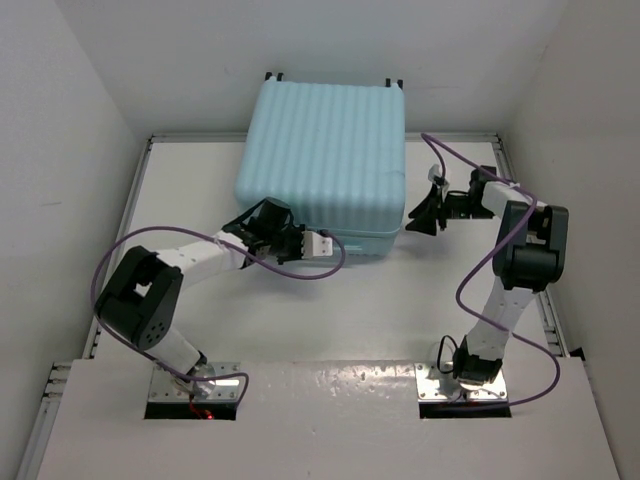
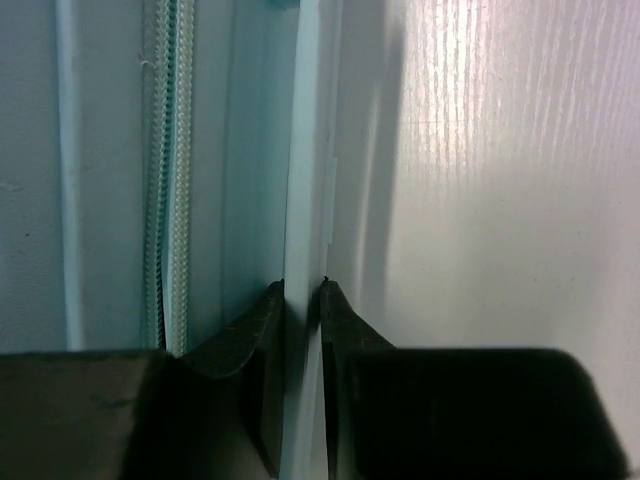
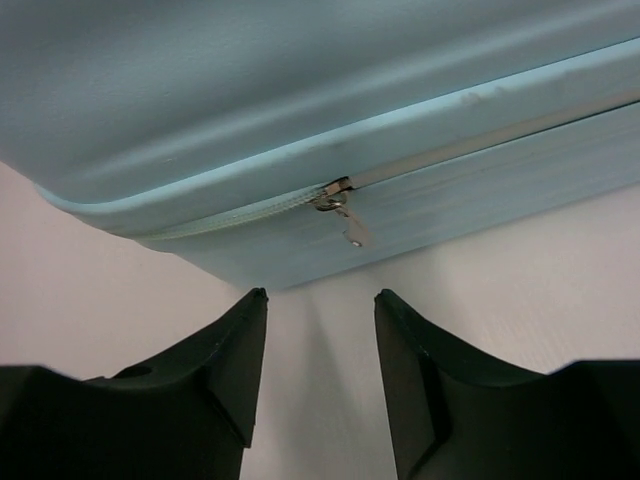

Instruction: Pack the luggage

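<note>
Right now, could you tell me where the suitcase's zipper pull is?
In the right wrist view, the zipper pull hangs from the seam of the luggage, just ahead of the open right gripper, untouched.

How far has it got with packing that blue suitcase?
Done: the lid is down on the luggage, and the zip looks closed partway, up to the zip pull. In hand: the left gripper pinches the luggage's thin edge; the right gripper, open, faces the pull. Remaining: finishing the zip.

Luggage (image 1: 322,160) far-centre on table (image 1: 330,310), left gripper (image 1: 325,243) at its near edge, perhaps pinching it, right gripper (image 1: 418,215) beside its right side.
</note>
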Controlling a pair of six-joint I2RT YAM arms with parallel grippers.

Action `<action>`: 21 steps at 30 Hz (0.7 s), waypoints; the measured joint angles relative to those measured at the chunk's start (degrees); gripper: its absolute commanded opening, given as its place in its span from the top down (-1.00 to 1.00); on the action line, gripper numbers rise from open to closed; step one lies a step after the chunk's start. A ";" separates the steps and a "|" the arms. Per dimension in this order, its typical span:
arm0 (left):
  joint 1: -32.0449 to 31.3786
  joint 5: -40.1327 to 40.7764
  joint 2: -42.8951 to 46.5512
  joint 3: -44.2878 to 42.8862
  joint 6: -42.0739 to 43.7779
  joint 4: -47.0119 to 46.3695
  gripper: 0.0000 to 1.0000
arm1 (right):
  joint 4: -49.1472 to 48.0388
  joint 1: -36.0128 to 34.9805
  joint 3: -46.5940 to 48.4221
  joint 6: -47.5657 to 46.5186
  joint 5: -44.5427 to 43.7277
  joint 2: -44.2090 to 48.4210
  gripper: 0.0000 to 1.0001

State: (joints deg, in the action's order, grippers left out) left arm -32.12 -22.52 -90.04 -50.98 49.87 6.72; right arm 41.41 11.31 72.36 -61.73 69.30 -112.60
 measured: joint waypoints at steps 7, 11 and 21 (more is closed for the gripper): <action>-2.91 5.42 -1.75 -0.42 -1.88 -2.51 0.44 | -8.31 0.07 -0.44 1.70 0.72 -0.52 0.05; -3.58 6.73 -2.64 -0.55 -2.32 -4.74 0.50 | -9.79 0.07 -0.83 0.15 2.08 -0.52 0.08; -3.63 6.67 -3.37 -0.94 -2.36 -5.57 0.50 | 6.97 -0.68 10.56 -18.78 4.04 -6.62 0.08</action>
State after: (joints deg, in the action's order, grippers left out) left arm -35.75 -15.86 -93.41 -51.92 47.51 1.15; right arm 48.38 10.63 82.91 -80.51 73.34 -119.22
